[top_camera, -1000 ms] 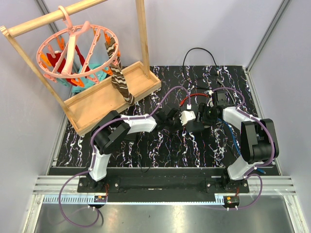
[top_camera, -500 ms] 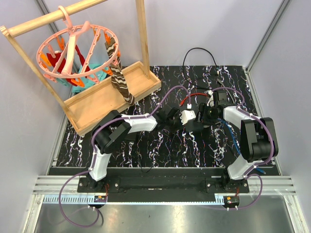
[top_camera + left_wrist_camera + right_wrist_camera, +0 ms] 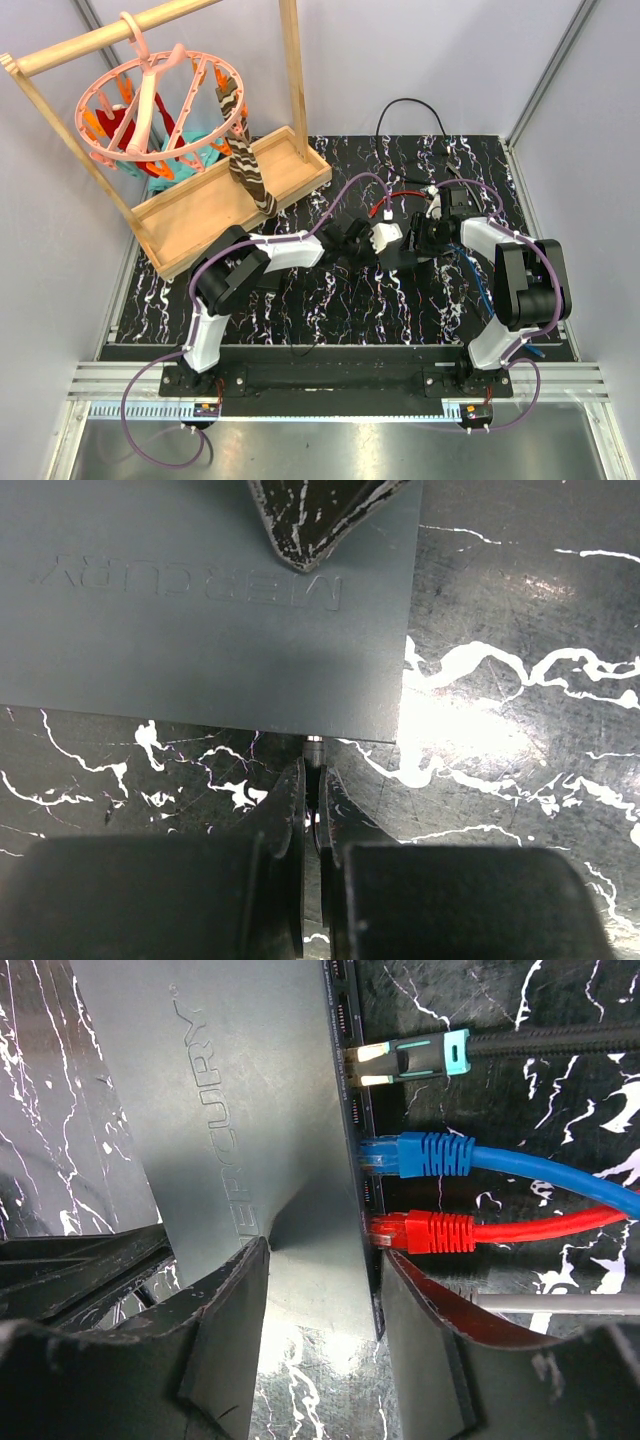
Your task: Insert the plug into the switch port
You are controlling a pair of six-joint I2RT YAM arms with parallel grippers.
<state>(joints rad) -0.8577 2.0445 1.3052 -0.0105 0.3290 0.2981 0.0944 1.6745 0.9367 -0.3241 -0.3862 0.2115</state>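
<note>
The plug [image 3: 314, 744], a small metal-tipped black barrel, sits tip-first against the edge of the flat matte dark rectangular box [image 3: 200, 630], near that edge's corner. It is pinched between the pressed-together fingers of the left claw [image 3: 313, 780]. The switch port itself is too dark to make out. The plug looks light, stiff and slippery, and is best held by its body just behind the tip. The right claw [image 3: 322, 1258] straddles the box, but I cannot tell whether it grips.
</note>
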